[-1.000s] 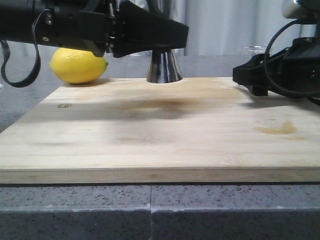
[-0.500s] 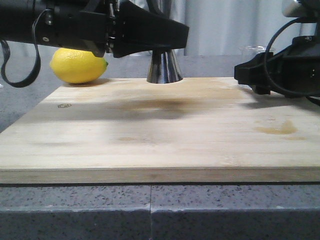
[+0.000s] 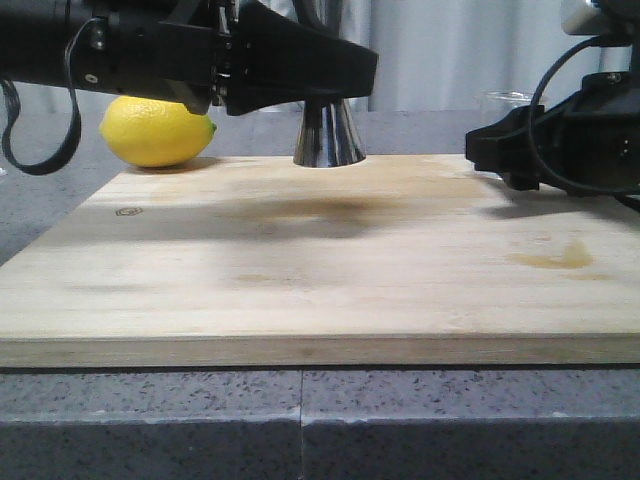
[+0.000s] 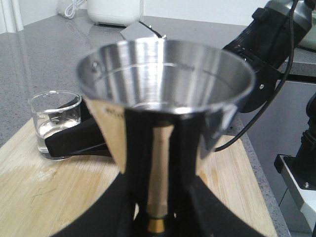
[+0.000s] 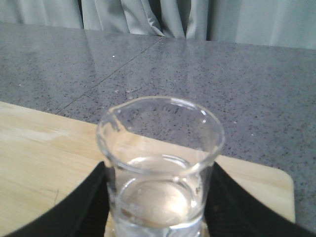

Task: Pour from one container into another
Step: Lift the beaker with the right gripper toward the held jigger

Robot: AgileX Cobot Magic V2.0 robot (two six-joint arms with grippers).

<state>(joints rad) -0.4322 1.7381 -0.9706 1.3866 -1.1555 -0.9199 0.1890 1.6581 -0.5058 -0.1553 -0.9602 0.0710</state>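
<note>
The steel jigger (image 3: 328,135) is held upright in the air above the wooden board (image 3: 300,270). My left gripper (image 3: 345,80) is shut on it near its narrow waist. In the left wrist view the jigger (image 4: 165,74) fills the middle, its upper cup looks empty, and the gold band (image 4: 157,225) shows between my fingers (image 4: 138,148). The clear glass beaker (image 5: 160,158) holds a little clear liquid. It sits on the board's far right corner with my right gripper (image 5: 158,170) shut on its sides. In the front view only the beaker's rim (image 3: 512,97) shows above the right gripper (image 3: 480,150).
A yellow lemon (image 3: 155,130) lies behind the board's back left corner. A pale brown stain (image 3: 555,258) marks the board at the right. Grey speckled counter (image 5: 222,74) surrounds the board. A white appliance (image 4: 113,10) stands far back on the counter.
The right gripper and the beaker have shifted very slightly. The left arm and the jigger have not moved.
</note>
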